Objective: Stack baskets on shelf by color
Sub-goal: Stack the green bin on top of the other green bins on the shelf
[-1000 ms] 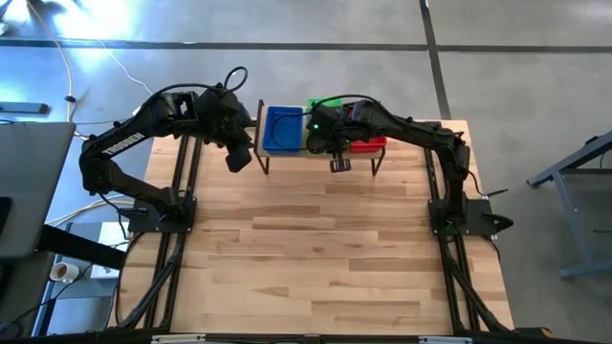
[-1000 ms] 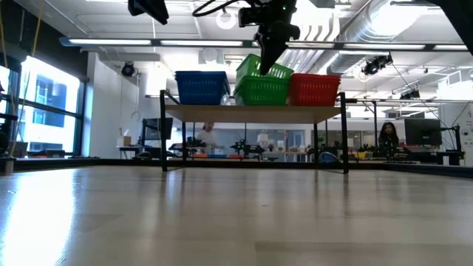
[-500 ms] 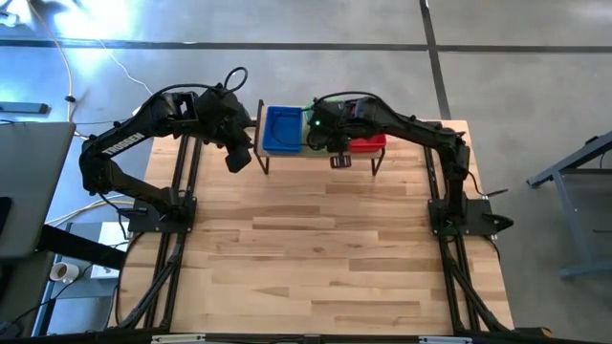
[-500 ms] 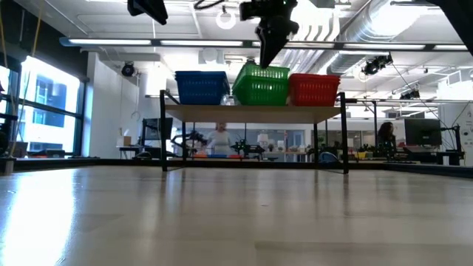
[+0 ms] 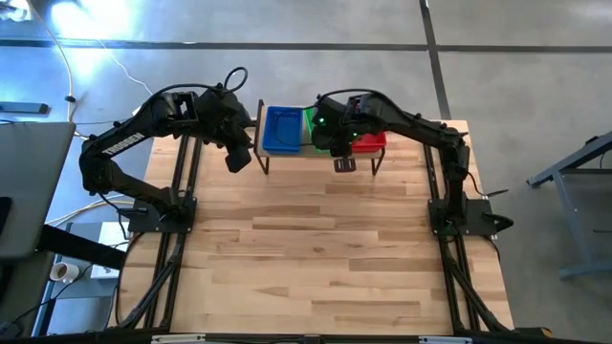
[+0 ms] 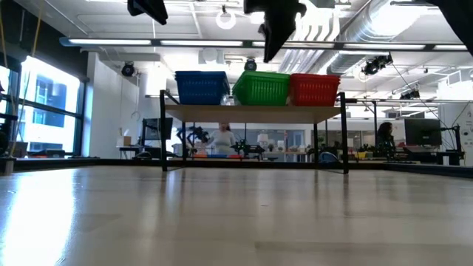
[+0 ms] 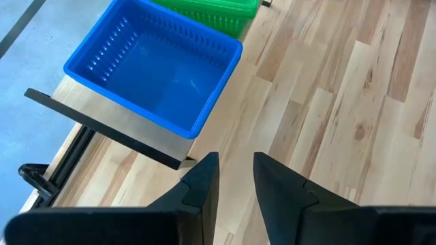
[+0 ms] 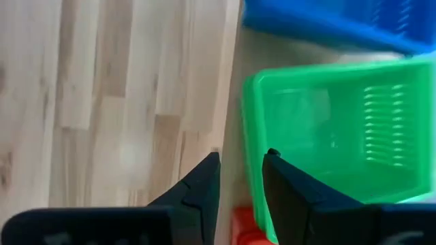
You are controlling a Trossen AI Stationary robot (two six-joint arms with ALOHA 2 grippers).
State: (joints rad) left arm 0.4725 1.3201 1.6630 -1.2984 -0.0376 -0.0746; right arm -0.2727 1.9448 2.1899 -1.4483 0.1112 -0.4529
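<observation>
Wooden tabletop (image 5: 325,258) bare. Light-wood plank shelf (image 6: 255,112) carries blue (image 6: 201,87), green perforated plastic basket (image 6: 261,87), red (image 6: 315,89). Right gripper (image 6: 272,37) just above green, slightly parted, empty, nearer. Left gripper (image 5: 239,158) beside shelf's blue end, narrowly open, empty.

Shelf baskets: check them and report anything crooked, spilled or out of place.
Nothing stands out. On the shelf the blue basket, green basket and red basket sit level in one row. The right gripper hangs just above the green one, holding nothing; the left gripper waits beside the shelf.
</observation>
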